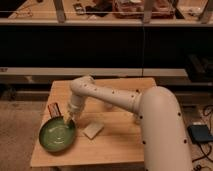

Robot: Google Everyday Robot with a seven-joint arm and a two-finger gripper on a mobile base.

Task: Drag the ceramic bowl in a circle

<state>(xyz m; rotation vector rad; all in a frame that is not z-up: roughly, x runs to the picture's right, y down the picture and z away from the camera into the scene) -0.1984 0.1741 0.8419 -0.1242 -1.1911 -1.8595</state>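
Observation:
The ceramic bowl (56,135) is a wide, shallow green bowl with a darker rim. It sits at the front left of the wooden table (115,145). My white arm reaches from the right across the table and bends down to the bowl. The gripper (67,120) is at the bowl's far right rim, touching or just inside it.
A pale flat square object (93,130) lies just right of the bowl. A small dark and orange packet (53,110) lies behind the bowl near the left edge. A small translucent cup (107,104) stands behind the arm. The table's left and front edges are close to the bowl.

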